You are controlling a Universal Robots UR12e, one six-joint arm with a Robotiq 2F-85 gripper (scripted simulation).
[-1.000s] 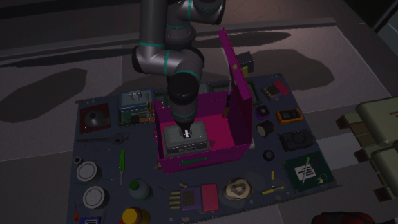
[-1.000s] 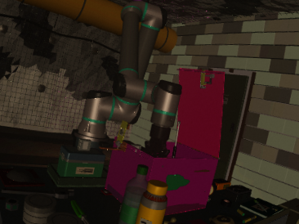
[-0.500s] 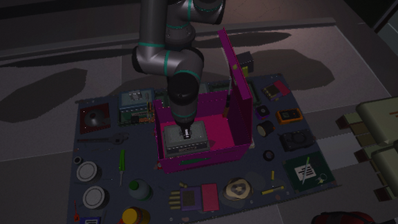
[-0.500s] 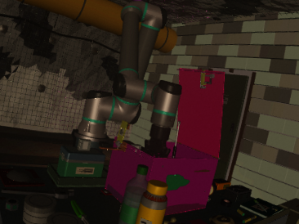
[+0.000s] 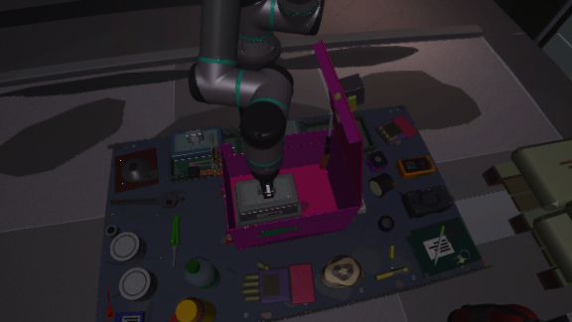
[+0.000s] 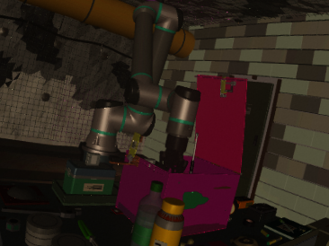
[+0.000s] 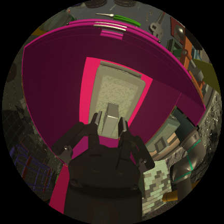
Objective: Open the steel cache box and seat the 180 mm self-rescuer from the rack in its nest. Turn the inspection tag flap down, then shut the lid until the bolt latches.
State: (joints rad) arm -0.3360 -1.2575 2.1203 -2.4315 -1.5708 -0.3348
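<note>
The grey self-rescuer [image 5: 268, 200] sits inside the magenta cache box [image 5: 293, 199], whose lid [image 5: 342, 124] stands upright on the right side. My gripper [image 5: 267, 190] reaches down into the box, open and holding nothing, with its fingers on either side of the raised handle block [image 7: 110, 118] on top of the self-rescuer [image 7: 116, 90]. From the second side camera the box front [image 6: 180, 197] hides the fingers and the self-rescuer. A yellow tag [image 6: 135, 146] stands up beside the box, near its left rear corner.
The box walls [image 7: 51, 85] close in around my gripper. A teal rack unit [image 5: 194, 149] stands behind the box on the left. Bottles [image 6: 157, 215], round tins [image 5: 126, 246] and small tools cover the mat around the box.
</note>
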